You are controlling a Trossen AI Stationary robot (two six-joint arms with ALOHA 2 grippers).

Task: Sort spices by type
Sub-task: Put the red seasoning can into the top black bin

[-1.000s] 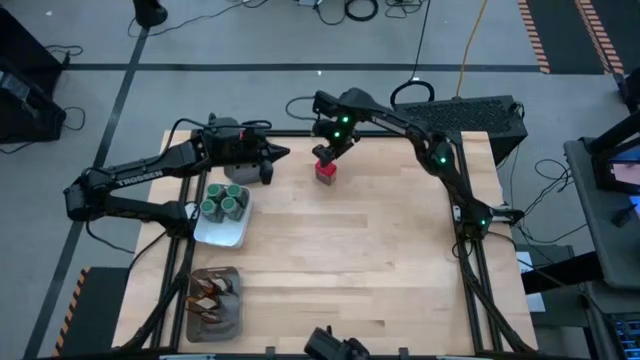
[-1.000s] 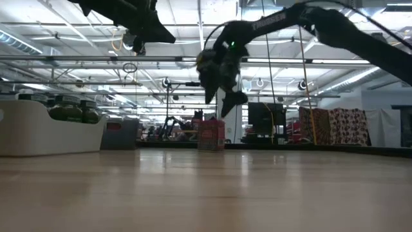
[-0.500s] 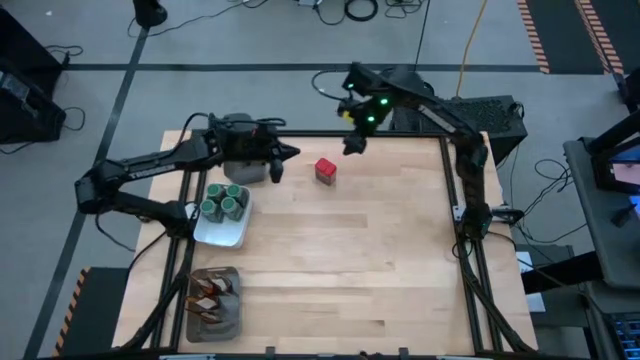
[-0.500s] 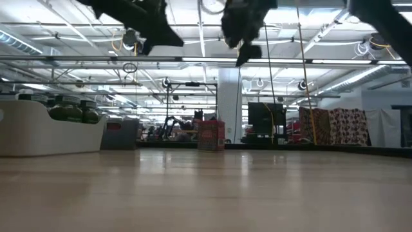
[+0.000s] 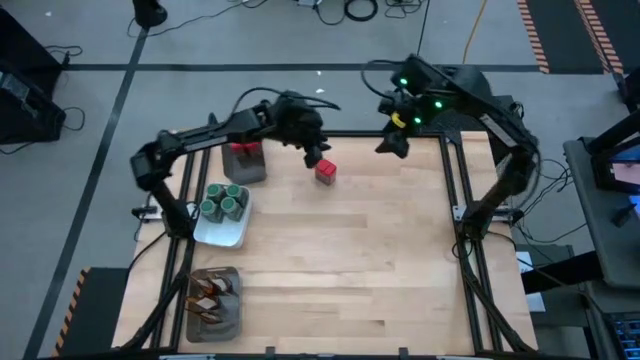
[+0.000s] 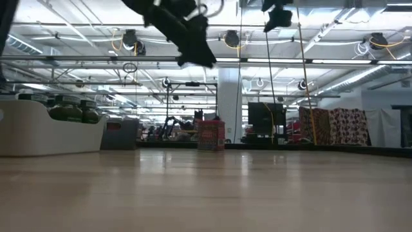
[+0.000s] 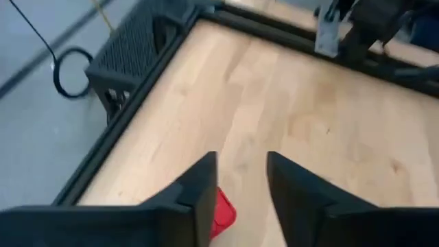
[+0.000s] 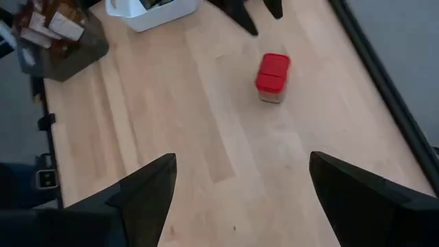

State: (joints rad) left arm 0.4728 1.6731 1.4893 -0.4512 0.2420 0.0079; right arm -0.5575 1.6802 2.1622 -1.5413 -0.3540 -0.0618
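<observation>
One red cube-like box (image 5: 325, 172) stands alone on its base on the wood near the table's far edge; it also shows in the low view (image 6: 211, 135) and the right wrist view (image 8: 273, 75). My left gripper (image 5: 318, 157) hovers open just above and left of it, well clear of it in the low view (image 6: 195, 51). In the left wrist view the box's corner (image 7: 221, 209) shows beside one finger. My right gripper (image 5: 386, 146) is open and high near the far right corner. Green-lidded jars (image 5: 223, 201) sit in the white dish (image 5: 228, 235).
A grey mesh tray (image 5: 255, 172) at the far left holds a red box (image 5: 240, 151). Another mesh tray (image 5: 232, 312) at the near left corner holds brown-orange sachets (image 5: 207, 292). The table's middle and right are bare wood (image 5: 380, 260).
My right gripper rose from just above the red box and drew back toward the far right corner. My left gripper swept from over the far-left tray toward the table's right, ending above the red box. The box stayed where it was.
</observation>
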